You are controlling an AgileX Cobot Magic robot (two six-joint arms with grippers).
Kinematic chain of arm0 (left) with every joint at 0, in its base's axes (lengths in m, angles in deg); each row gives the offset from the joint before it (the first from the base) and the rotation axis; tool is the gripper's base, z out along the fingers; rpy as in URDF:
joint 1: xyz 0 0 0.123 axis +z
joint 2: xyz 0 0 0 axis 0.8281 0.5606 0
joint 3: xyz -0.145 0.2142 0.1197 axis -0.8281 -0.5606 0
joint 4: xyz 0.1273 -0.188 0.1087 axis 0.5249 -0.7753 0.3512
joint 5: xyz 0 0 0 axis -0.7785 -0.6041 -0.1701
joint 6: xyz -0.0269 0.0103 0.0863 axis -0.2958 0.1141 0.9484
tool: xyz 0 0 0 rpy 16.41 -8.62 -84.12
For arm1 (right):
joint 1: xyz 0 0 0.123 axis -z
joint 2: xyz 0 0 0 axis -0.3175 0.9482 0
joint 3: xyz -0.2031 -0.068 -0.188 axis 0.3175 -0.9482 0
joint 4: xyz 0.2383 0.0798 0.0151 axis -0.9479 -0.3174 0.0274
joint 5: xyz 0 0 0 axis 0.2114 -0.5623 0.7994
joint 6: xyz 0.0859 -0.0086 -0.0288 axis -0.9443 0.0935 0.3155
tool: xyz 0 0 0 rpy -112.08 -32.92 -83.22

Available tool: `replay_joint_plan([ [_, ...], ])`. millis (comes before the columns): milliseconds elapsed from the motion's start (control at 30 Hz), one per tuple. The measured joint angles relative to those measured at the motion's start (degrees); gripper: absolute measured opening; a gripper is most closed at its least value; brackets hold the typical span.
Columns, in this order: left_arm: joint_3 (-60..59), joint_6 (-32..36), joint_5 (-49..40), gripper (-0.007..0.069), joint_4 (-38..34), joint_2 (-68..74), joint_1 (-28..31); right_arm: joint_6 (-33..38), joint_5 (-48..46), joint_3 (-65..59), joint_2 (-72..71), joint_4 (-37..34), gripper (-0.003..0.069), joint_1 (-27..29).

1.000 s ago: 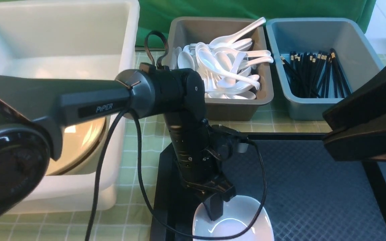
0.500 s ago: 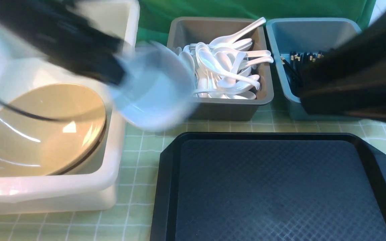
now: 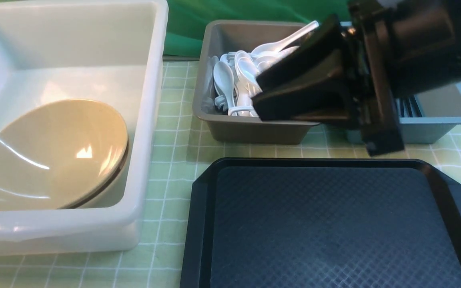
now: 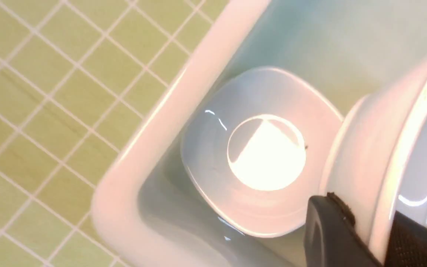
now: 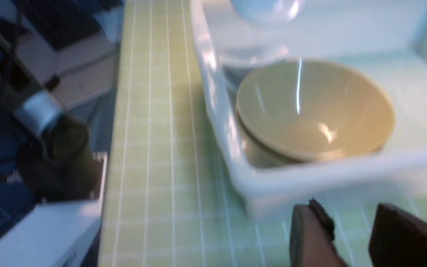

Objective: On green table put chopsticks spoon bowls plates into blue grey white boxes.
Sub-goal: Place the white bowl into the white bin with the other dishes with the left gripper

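L gripper: clamped tight on the rim of a small glossy white rounded-square dish, one black finger on each side of the rim. This held dish is tipped up on edge over the inside of the big milky-white plastic tub. L gripper is out of the front view, seen only by its own wrist cam.

A second dish, same white rounded-square kind, lies flat on the tub floor, tucked into a corner close to both walls. It's just beside the held dish; can't tell if they touch.

Also in the tub: large glossy tan-yellow conical bowls, nested and tilted, at the tub's near end by its right wall.

R gripper: jaws partway apart w/ nothing between them. It hangs above the far right of the tabletop, fingers pointing left over the dark grey plastic bin.

The grey bin sits at the far edge of the pale green table w/ white grid cloth, about mid-width, holding a heap of glossy white soup spoons. The blue plastic bin is just right of it, toward the far right corner; R gripper hides most of its inside.

The tub takes up the table's left side. A flat black textured tray lies along the near edge, centre to right. Plain dark green backdrop cloth hangs behind the far edge.
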Motion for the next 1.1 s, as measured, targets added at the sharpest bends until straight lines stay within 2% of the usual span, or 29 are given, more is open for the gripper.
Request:
replay_joint_plan([
  [133, -0.1, -2.2, 0.1, 0.0015, 1.4, 4.4, 0.0, 6.8, 0.8, 0.2, 0.9, -5.5, 0.0245, -2.2],
  [367, -0.2, -3.6, 0.4, 0.0015, 3.0, 10.6, 0.0, 8.8, 0.4, 1.7, 2.5, -3.8, 0.0245, -8.3],
  [633, -0.2, -4.2, 1.6, 0.0015, 3.7, 17.6, 0.0, 8.8, 1.3, 2.3, 2.5, -3.4, 0.0245, -8.7],
  [1100, -0.2, -6.9, 1.2, 0.0035, 3.5, 17.7, -0.3, 7.5, 1.4, 2.3, 2.5, -3.3, 0.0245, -8.7],
])
